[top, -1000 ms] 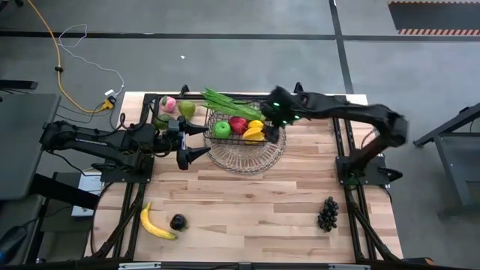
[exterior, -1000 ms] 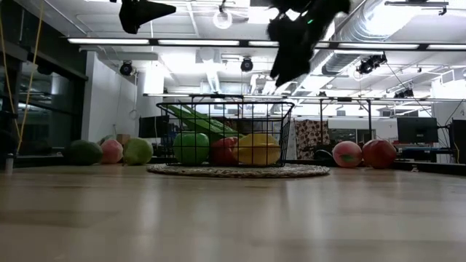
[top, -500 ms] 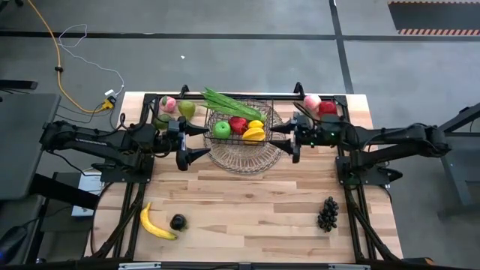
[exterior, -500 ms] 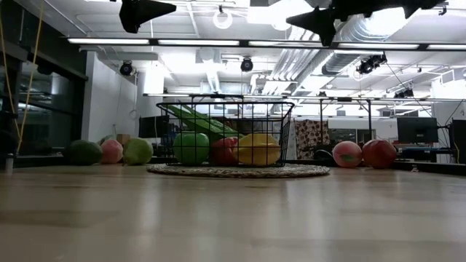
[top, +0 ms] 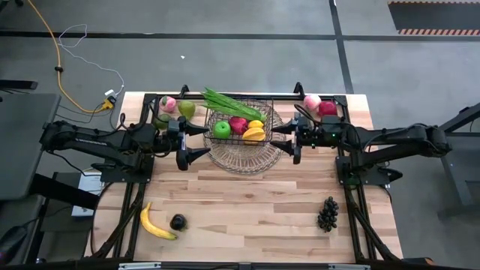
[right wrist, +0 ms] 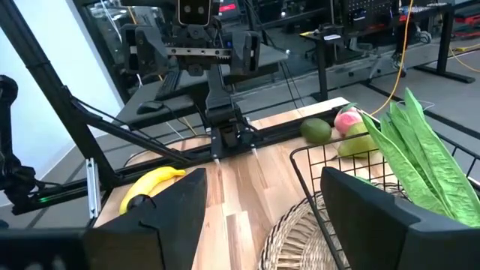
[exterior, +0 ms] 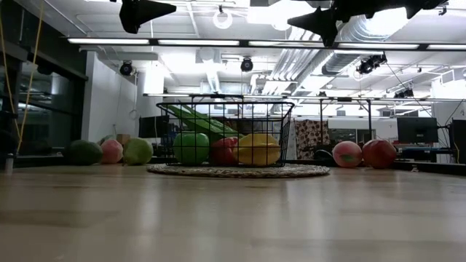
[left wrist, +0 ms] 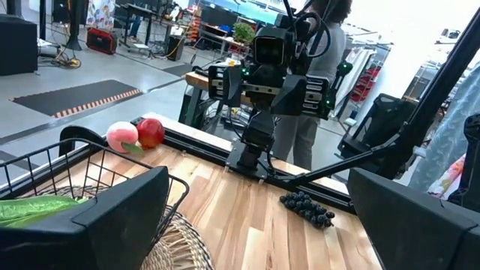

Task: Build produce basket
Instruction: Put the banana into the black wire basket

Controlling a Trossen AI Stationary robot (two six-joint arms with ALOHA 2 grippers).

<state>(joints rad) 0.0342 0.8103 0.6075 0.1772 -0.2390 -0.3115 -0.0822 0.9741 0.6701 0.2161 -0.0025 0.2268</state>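
Observation:
The dark wire basket [top: 244, 121] stands on a paler round woven mat [top: 246, 156] at the table's far middle. It holds a green apple [top: 221, 129], a red apple [top: 238, 124], a lemon [top: 257, 124], a yellow-orange fruit [top: 253, 135] and a green leafy bunch [top: 229, 103]. My left gripper [top: 204, 142] hangs open, level, just left of the basket. My right gripper [top: 280, 139] hangs open, level, just right of it. Both are raised above the table in the low view, left gripper [exterior: 172, 9], right gripper [exterior: 291, 20]. Neither touches anything.
A banana [top: 156, 223] and a dark plum [top: 178, 222] lie near left; dark grapes [top: 327, 213] lie near right. A peach [top: 166, 103], a pale green fruit [top: 186, 109] and a green mango [top: 161, 120] sit far left. A peach [top: 311, 101] and a red apple [top: 327, 107] sit far right.
My right gripper has drawn back from above the basket's right end toward the table's right edge, rising and tipping from pointing down to level. It now hangs beside the basket. The fruits in the basket have stayed put.

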